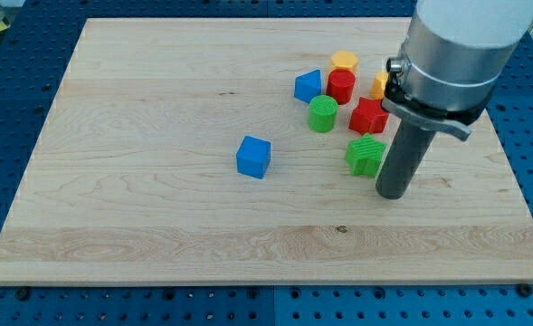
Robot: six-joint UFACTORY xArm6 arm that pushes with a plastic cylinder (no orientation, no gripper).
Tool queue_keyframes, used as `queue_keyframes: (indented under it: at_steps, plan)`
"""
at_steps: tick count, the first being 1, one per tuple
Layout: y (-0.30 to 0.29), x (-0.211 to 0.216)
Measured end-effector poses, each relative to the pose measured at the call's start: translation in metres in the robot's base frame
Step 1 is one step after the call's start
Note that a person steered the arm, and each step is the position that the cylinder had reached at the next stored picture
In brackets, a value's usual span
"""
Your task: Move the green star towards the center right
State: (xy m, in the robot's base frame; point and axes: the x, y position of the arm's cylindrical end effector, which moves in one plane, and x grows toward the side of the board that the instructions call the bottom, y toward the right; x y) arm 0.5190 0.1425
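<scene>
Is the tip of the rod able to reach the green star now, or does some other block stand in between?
Probably yes. My tip stands just at the view's right of the green star, with no block between them. The red star lies above it, out of the way.

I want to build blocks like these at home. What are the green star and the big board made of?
The green star looks like plastic, maybe 3D printed: fine ridged lines show on its top and the colour is even and matte. The board looks like pale wood, since grain streaks run across it and a small dark knot shows; the finish seems smooth and unpainted. My tip rests just right of the star.
</scene>
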Motion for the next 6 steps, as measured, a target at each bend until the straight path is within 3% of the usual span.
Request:
queue_keyframes:
  at_steps: [2, 4, 5, 6]
  plan:
    - [-0.032, 0.024]
    - [-0.085, 0.001]
    - [-0.090, -0.018]
    - [-0.046, -0.033]
